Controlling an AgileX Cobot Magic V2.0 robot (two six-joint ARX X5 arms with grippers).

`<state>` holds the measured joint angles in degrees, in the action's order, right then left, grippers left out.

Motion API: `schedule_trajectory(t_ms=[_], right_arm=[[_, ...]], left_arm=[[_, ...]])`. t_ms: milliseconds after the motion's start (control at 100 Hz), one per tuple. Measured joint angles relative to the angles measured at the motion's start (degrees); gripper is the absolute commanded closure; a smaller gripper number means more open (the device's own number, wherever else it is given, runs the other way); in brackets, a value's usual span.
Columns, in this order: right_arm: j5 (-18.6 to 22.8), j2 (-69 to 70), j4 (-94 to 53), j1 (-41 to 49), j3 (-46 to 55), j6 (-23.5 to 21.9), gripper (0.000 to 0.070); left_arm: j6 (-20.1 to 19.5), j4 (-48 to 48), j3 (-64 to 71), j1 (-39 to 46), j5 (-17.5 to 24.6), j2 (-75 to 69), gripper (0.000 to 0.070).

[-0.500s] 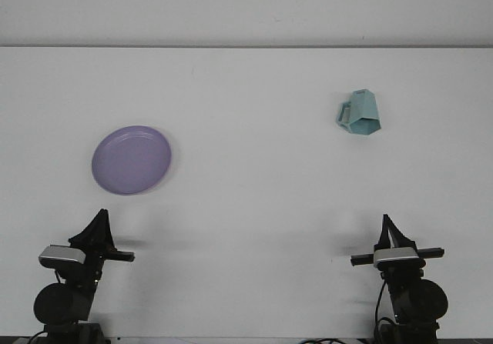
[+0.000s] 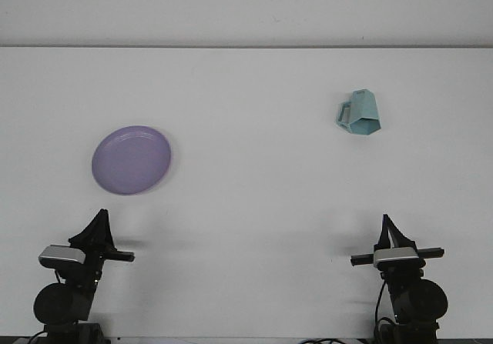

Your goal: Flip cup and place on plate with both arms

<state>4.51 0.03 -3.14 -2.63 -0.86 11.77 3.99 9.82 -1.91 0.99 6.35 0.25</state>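
Well, plate (image 2: 131,160) bare (cup (image 2: 359,113) apart)

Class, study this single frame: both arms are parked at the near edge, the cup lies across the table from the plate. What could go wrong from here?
1. The teal cup is not upright and has faceted walls and a side handle, so the right tool may grip unevenly and let it slip or roll.
2. The purple plate sits far left of the cup, likely demanding a mid-table handover to the left tool, where a drop is possible.
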Motion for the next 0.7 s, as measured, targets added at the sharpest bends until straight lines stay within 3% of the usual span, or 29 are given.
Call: schedule_trajectory(t_ms=[380, 540, 700], right_arm=[[0.0, 0.0, 0.0, 0.0, 0.0, -1.8, 0.0700], [0.0, 0.0, 0.0, 0.0, 0.0, -8.6, 0.0700], [0.0, 0.0, 2.3, 0.0, 0.0, -20.6, 0.0700]], left_arm=[[0.0, 0.1, 0.0, 0.0, 0.0, 0.0, 0.0688], [0.0, 0.1, 0.0, 0.0, 0.0, 0.0, 0.0687], [0.0, 0.1, 0.0, 0.0, 0.0, 0.0, 0.0688]])
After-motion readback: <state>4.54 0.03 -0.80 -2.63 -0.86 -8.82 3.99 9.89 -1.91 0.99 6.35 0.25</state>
